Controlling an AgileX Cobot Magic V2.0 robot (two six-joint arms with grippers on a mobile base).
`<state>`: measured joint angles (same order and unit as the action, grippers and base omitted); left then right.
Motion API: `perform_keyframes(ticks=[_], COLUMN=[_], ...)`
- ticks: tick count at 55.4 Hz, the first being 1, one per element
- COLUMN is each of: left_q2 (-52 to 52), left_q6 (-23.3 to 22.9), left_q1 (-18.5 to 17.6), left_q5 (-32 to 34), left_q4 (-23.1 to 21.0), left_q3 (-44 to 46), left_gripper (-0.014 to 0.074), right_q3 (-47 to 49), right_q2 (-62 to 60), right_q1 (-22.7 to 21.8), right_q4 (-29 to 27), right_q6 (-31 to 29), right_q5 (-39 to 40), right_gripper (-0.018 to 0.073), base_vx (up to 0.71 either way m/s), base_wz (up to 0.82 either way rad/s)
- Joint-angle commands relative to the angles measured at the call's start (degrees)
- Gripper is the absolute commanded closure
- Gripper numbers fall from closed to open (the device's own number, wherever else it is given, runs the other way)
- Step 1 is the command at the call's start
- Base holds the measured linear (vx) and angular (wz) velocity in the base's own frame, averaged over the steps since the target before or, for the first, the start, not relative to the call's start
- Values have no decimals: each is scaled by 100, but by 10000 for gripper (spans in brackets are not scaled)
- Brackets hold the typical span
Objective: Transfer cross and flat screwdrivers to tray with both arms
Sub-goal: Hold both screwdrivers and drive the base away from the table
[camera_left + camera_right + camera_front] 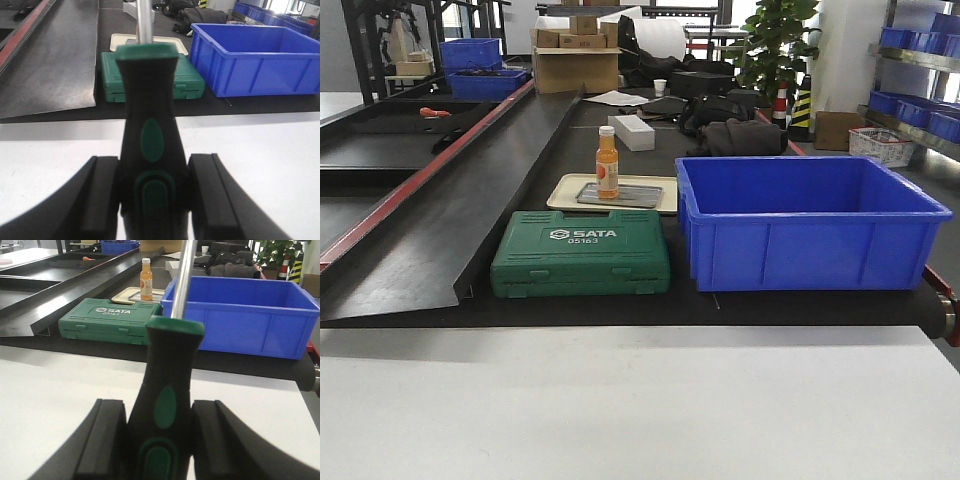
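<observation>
Screwdrivers (150,145) (167,405) cropped above; tray (642,196) seemingly half-hidden

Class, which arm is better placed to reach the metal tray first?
Left, likely: the left gripper aims its screwdriver at the tray; the right screwdriver points toward the blue bin.

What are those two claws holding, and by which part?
The left gripper holds a screwdriver by its black-and-green handle; the right gripper holds the second screwdriver the same way.
</observation>
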<state>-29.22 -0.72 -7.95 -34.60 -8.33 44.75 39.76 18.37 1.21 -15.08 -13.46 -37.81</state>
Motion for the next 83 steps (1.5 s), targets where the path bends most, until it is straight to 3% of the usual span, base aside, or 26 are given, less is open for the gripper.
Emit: perform_keyframes(ticks=[1, 26, 83], left_q2=[-41, -41, -41], left_q6=[-1, -1, -1], left_q1=[-29, -29, -29], left_q5=[501, 501, 501], left_q4=[-58, -58, -58], left_q3=[151, 151, 151], left_gripper=[599, 599, 599], right_q3=[158, 158, 158], right_q2=[69, 69, 69], right_q1=[-17, -17, -17], right_q4=[-72, -72, -72], right_q6=[-27, -27, -27], right_q5=[513, 518, 512], right_gripper=[567, 567, 567], base_vx=[-12, -23, -24], base_wz=[-7, -17, -47])
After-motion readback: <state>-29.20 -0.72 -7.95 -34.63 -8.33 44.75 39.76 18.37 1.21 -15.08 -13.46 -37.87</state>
